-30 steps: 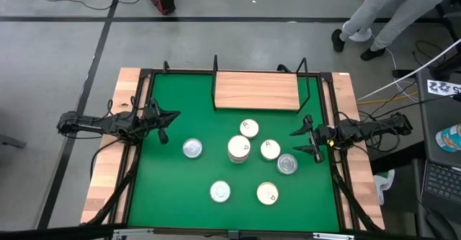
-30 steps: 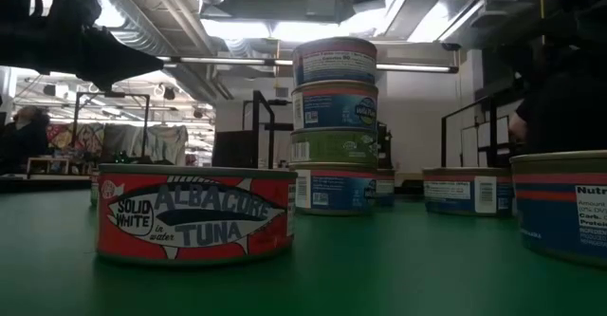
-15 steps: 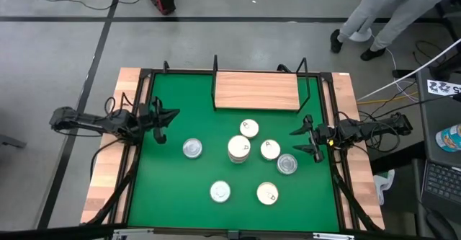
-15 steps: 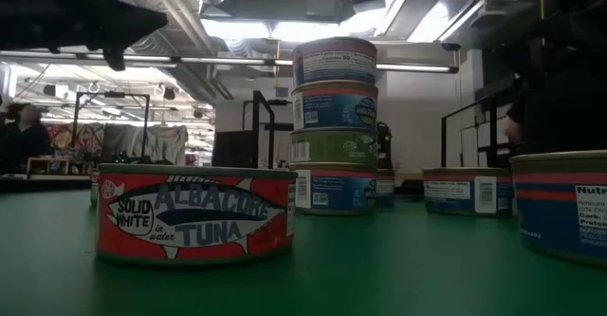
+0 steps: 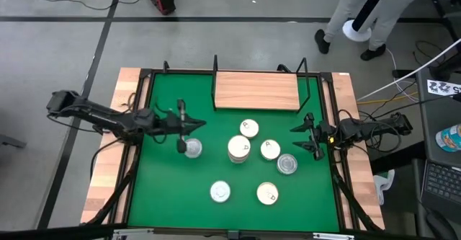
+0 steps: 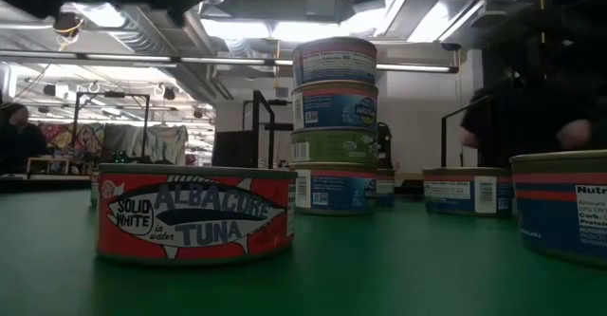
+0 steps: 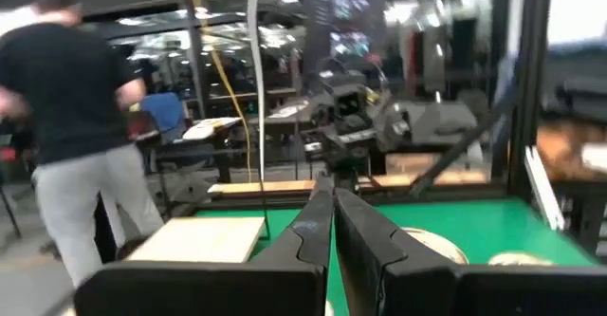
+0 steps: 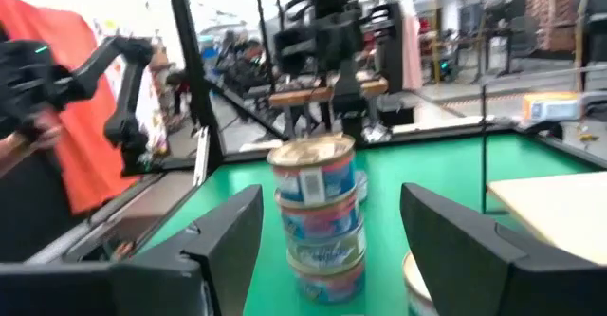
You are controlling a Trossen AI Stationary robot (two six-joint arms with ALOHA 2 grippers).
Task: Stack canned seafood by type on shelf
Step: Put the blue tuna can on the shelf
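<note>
With clenched jaws the left gripper (image 5: 189,129) hovers over a silver-topped tin (image 5: 192,148) left of the four-high stack (image 5: 238,148) (rigid, slick metal, best pinched across its rim), while the right gripper (image 5: 305,138) waits released.

The tabletop (image 5: 166,189) is bright green, edged by pale wooden planks (image 5: 101,189). The shelf (image 5: 256,91) is light wood with black wire posts. Some cans have cream tops (image 5: 249,127), others shiny silver (image 5: 192,148). The nearest can (image 6: 194,213) is red with grey "Solid White Albacore Tuna" lettering. The stack (image 6: 334,126) shows blue and green labels.
</note>
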